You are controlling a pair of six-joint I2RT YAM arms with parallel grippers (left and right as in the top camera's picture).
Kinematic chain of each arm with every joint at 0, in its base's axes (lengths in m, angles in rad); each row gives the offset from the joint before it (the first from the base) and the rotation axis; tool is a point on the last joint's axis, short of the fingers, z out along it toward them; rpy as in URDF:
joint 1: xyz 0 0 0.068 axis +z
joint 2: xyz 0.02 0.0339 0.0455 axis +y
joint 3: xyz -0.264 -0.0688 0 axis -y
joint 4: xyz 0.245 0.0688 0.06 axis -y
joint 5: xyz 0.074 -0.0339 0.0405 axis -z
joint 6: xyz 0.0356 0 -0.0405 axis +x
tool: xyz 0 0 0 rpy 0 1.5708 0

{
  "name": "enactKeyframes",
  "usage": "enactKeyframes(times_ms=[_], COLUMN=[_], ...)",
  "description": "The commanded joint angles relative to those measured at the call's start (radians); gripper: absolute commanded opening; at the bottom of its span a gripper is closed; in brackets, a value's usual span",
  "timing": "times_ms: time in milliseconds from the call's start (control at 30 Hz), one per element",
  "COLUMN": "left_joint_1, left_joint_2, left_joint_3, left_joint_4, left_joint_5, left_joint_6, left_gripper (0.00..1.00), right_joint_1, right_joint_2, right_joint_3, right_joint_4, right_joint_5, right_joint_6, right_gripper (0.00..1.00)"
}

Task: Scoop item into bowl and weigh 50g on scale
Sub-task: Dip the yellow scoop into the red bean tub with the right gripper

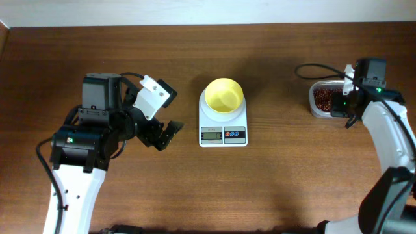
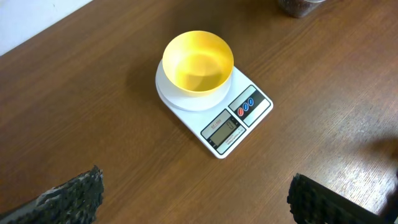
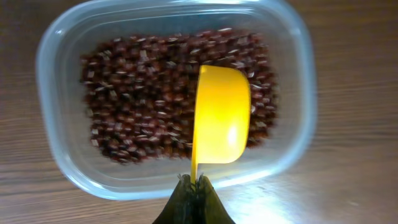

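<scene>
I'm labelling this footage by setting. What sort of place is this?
Likely a robotics lab bench, not a kitchen: a left arm and right arm at a plain wooden table holding a bowl on a scale and a tub of beans.

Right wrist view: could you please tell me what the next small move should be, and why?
Probably dip the scoop into the beans: the right end effector holds it empty over them, and the bowl on the scale holds nothing.
</scene>
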Motion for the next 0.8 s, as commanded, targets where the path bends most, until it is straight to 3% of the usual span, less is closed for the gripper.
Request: enactKeyframes(times_ms=[0, 333, 767], left_joint_1=[0.004, 0.004, 0.004], left_joint_2=[-0.003, -0.004, -0.004], left_joint_3=[0.018, 0.018, 0.018], left_joint_4=[0.001, 0.001, 0.001], left_joint_5=[-0.005, -0.005, -0.005], left_joint_6=[0.016, 0.016, 0.016], left_gripper=[0.99, 0.99, 0.99], right_joint_1=[-0.019, -0.02, -0.216], right_joint_2=[0.042, 0.076, 0.08], right_joint_3=[0.011, 0.011, 0.011], right_joint_4=[-0.014, -0.013, -0.039], right_joint_5=[-0.187, -0.241, -0.605], right_joint_6=[0.014, 0.168, 0.167], right_gripper=[0.04, 0.04, 0.04])
